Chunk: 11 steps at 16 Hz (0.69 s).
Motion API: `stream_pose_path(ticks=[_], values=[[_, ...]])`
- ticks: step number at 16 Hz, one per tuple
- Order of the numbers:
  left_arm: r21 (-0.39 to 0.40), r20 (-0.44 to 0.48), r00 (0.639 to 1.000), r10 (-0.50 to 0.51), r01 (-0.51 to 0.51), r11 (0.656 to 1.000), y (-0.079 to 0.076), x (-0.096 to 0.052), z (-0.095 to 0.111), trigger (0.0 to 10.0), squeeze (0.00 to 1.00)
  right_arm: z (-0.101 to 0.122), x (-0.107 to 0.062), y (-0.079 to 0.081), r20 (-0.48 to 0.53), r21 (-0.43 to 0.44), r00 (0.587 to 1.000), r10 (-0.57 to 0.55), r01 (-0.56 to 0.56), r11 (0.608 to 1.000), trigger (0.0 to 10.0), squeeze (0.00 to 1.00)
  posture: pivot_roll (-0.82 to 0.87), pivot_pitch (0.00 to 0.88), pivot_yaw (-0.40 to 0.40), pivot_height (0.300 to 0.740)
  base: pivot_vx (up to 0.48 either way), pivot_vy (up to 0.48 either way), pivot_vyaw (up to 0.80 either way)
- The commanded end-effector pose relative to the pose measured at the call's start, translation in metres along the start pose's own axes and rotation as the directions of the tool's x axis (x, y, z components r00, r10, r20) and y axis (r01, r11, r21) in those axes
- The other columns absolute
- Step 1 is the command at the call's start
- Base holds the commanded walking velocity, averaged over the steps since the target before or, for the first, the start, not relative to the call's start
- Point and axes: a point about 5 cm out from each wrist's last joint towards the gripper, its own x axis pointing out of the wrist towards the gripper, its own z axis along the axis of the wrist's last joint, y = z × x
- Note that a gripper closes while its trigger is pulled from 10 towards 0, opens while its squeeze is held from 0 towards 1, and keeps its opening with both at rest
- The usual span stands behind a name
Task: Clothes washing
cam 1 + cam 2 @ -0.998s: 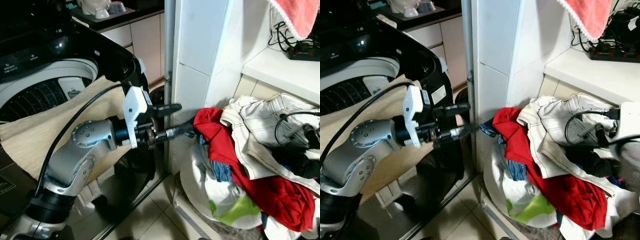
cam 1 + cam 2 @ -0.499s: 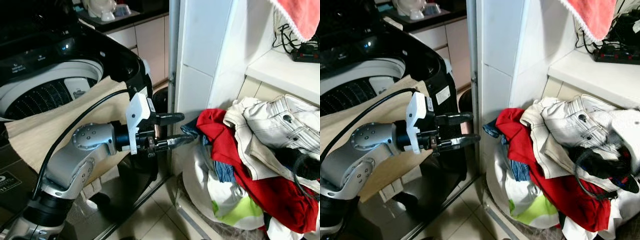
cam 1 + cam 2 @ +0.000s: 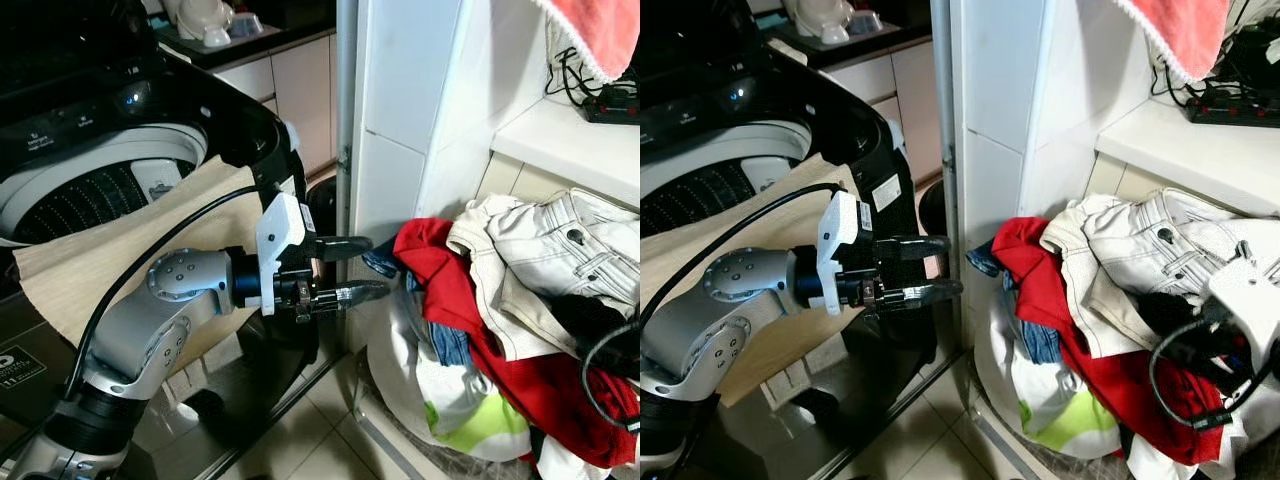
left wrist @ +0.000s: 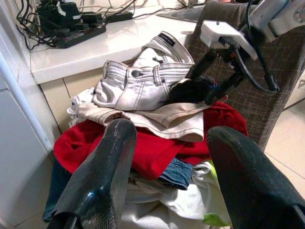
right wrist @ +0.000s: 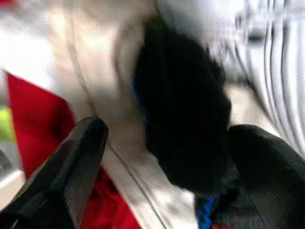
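Two grippers spread: right gripper [image 4: 220, 64] poised directly over black garment [image 4: 193, 89] atop laundry pile [image 3: 500, 330], nearer than empty left gripper [image 3: 350, 268] beside washer [image 3: 110, 170].

Left gripper [image 4: 167, 176] fingers spread, empty, facing clothes pile [image 4: 157, 143]: white jeans [image 4: 138, 86] atop red garment [image 4: 152, 148]. Right gripper [image 4: 214, 76] over black item [image 4: 190, 90].

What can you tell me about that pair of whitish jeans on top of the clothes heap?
The whitish jeans look like pale, off-white denim with dark stitching, belt loops and a metal waist button. They lie crumpled, waistband up, on top of the laundry pile, over a cream garment and a red garment. A black garment lies against them, where the right gripper reaches down, jaws open.
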Motion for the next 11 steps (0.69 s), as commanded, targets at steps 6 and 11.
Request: stream_pose_path(ticks=[6, 11], values=[[0.016, -0.015, 1.000, -0.015, 0.015, 1.000, -0.003, -0.001, 0.002, 10.0, 0.00, -0.009, 0.012, -0.013, -0.041, -0.037, 0.999, -0.035, 0.033, 0.999, 10.0, 0.00, -0.11, 0.000, 0.064, 0.740, 0.000, 0.000, 0.00], [0.008, -0.022, 0.999, -0.024, 0.024, 1.000, -0.003, -0.003, 0.001, 10.0, 0.00, -0.010, 0.011, -0.016, -0.047, -0.023, 0.999, -0.024, 0.023, 0.999, 0.0, 0.00, -0.11, 0.000, 0.060, 0.740, 0.000, 0.000, 0.00]])
